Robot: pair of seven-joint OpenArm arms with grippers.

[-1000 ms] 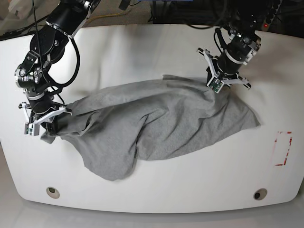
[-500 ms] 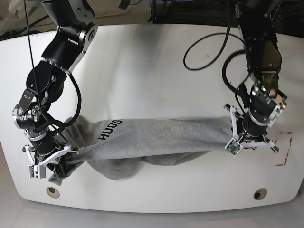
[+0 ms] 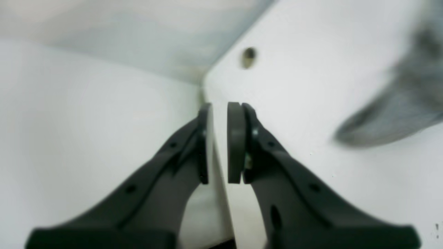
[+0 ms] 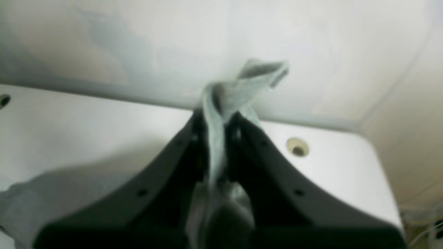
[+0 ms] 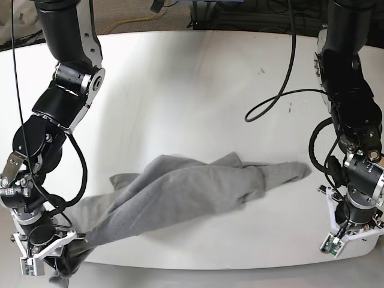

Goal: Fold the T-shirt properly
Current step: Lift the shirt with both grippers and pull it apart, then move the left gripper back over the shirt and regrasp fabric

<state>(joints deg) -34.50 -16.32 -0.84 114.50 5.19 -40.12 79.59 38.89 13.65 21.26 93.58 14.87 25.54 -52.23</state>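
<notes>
T-shirt (image 5: 180,192) — grey with dark lettering; table (image 5: 180,108) — white; arms (image 5: 42,150) — black with white parts.

From where I stand the room is bright, with soft, even light on the white table (image 5: 198,108) and no harsh glare, though I can't tell where it comes from; in the right wrist view a soft shadow lies on the tabletop just beside the shirt (image 4: 79,197). The base view is fairly crisp, but the far end of the shirt is softly smeared there, and the table's edges bow outward. Both wrist views are blurrier: the left one smears the shirt and the hole in the table, and the right one softens nearly everything.
</notes>
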